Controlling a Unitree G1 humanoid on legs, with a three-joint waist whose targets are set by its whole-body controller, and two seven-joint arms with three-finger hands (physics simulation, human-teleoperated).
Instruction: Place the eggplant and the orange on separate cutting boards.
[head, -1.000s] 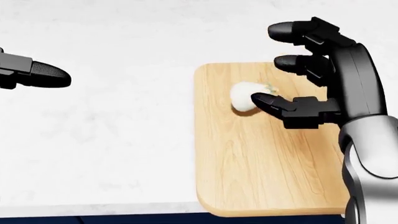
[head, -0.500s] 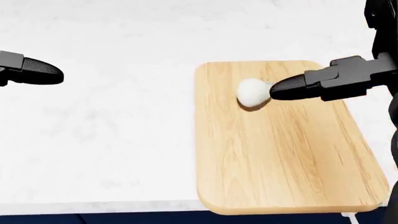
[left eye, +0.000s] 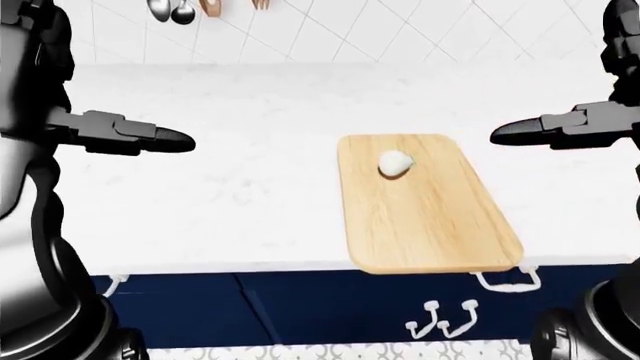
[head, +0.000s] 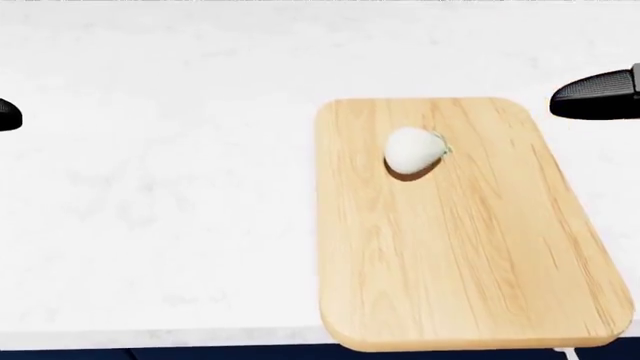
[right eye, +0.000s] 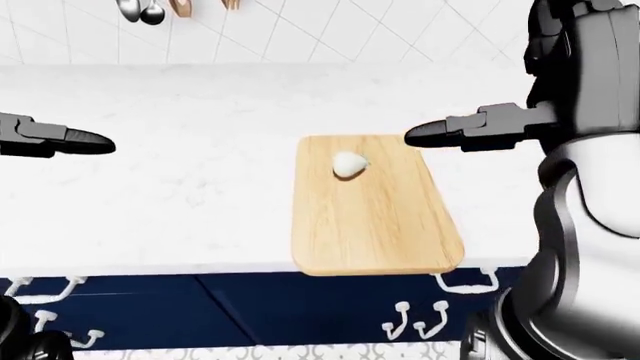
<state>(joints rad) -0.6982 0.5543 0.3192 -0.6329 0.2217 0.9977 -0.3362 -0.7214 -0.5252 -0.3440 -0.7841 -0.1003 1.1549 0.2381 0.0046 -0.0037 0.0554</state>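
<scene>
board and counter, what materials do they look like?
Board: pale wood, matte; grain streaks run along its length, corners rounded. Counter: white stone or a marble-look laminate, smooth, with faint grey mottling; a render cannot say which. The small white thing on the board is smooth with a greenish tip, material unclear.

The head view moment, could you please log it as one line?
white eggplant: resting on cutting board | right hand: open, clear of board | left hand: open, empty | orange: not in view
</scene>
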